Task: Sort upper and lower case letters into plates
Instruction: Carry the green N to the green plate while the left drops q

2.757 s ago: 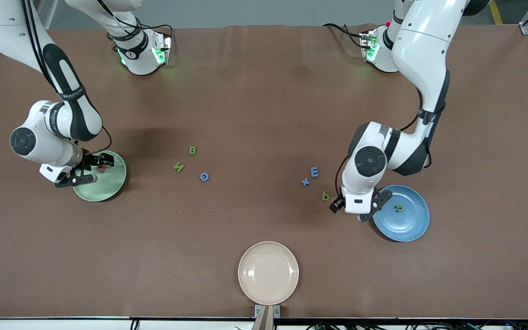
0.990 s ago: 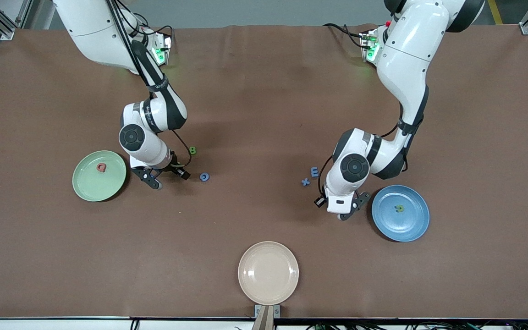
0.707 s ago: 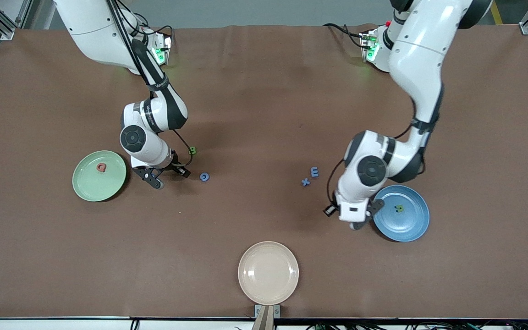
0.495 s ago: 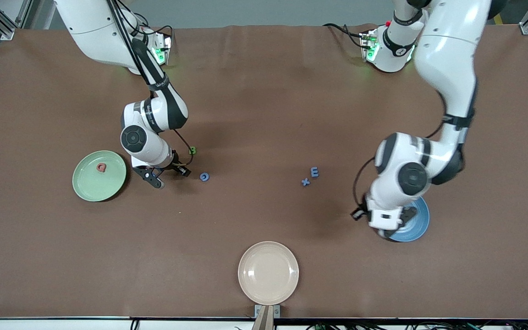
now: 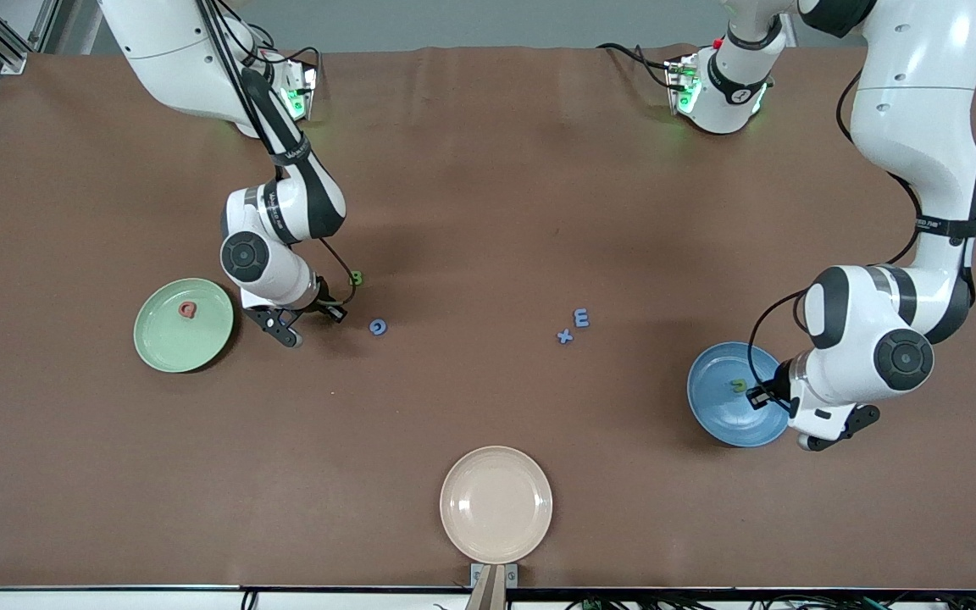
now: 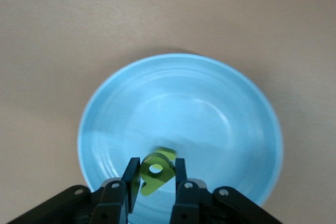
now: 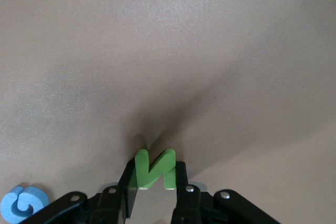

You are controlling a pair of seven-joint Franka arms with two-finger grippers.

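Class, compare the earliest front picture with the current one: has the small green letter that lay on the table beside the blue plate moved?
Yes. The green letter is now pinched in the left gripper over the blue plate.

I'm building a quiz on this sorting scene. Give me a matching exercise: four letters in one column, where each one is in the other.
Things:
1. pink letter
2. green N
3. blue G
4. green letter with a round hole

Places:
A. in the left gripper, over the blue plate
B. lying in the pale green plate
C. pinched in the right gripper, at the table
D. loose on the table, beside the right gripper

Pairs: 1-B, 2-C, 3-D, 4-A
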